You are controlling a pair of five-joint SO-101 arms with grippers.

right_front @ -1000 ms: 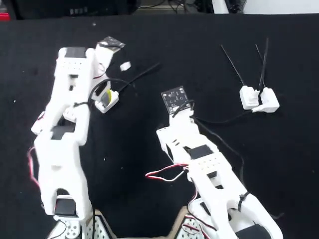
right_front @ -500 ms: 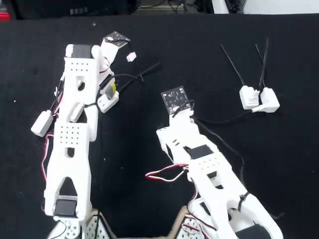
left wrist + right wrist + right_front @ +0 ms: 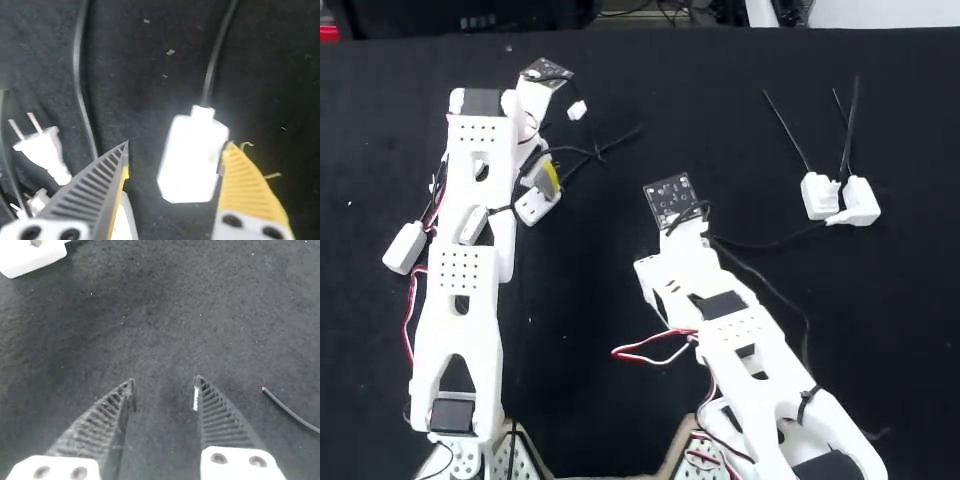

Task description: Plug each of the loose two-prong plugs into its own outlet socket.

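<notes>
Jaws of your left pincer (image 3: 175, 146) stand wide astride a white corded block (image 3: 192, 155) on the counter's (image 3: 720, 80) left side, poised to clamp, a two-prong plug (image 3: 40, 145) beside; your right pincer (image 3: 162, 390) gapes idle.

No lettering, label, number or sign is showing clearly enough for me to read: not on the white moulded two-prong plug (image 3: 42, 150), the white rectangular plastic block (image 3: 192, 155) on its black cord, or the black cloth-covered table (image 3: 880, 330).

Overhead; wrist cameras close behind jaws
</notes>
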